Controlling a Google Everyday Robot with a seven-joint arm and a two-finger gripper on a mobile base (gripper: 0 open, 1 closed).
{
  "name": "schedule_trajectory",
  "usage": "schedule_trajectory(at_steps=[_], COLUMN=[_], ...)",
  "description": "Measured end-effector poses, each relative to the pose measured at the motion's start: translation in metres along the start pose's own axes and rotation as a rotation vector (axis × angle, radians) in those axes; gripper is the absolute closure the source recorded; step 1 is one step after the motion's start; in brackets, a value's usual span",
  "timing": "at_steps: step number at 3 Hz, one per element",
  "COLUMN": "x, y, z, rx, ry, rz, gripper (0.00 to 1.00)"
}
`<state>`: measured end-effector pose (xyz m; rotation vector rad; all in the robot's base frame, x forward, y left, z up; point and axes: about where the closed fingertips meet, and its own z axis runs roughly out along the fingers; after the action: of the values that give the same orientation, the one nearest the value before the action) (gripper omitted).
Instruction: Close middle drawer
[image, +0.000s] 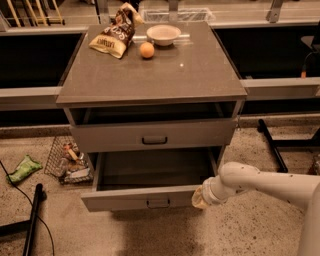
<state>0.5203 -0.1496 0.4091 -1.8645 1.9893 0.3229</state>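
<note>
Camera view catches my gripper low down at the right end of the middle drawer, right against the corner of its flat front. It is closed. My pale arm reaches in from the right edge. The middle drawer stands pulled well out of the cabinet, its dark inside open to view and its small handle facing forward. Above it, the upper drawer stands partly pulled out, with a dark gap between it and the cabinet top. On that top, towards the back, lie a snack bag, an orange just beside it, and a pale bowl. On the speckled floor to the left of the cabinet stands a wire basket of odds and ends, with a green packet farther left.
</note>
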Motion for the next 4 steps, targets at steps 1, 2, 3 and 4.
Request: schedule_trajectory(at_steps=[1, 2, 3, 4], x=[0.0001, -0.0002, -0.0002, -0.0002], y=[-0.0275, -0.0291, -0.0291, -0.0291], z=[0.002, 0.0017, 0.0017, 0.0017], rx=[0.06, 0.064, 0.064, 0.064], ry=[-0.007, -0.007, -0.007, -0.007], rz=[0.01, 0.01, 0.01, 0.01], gripper=[1.0, 0.81, 0.59, 0.35])
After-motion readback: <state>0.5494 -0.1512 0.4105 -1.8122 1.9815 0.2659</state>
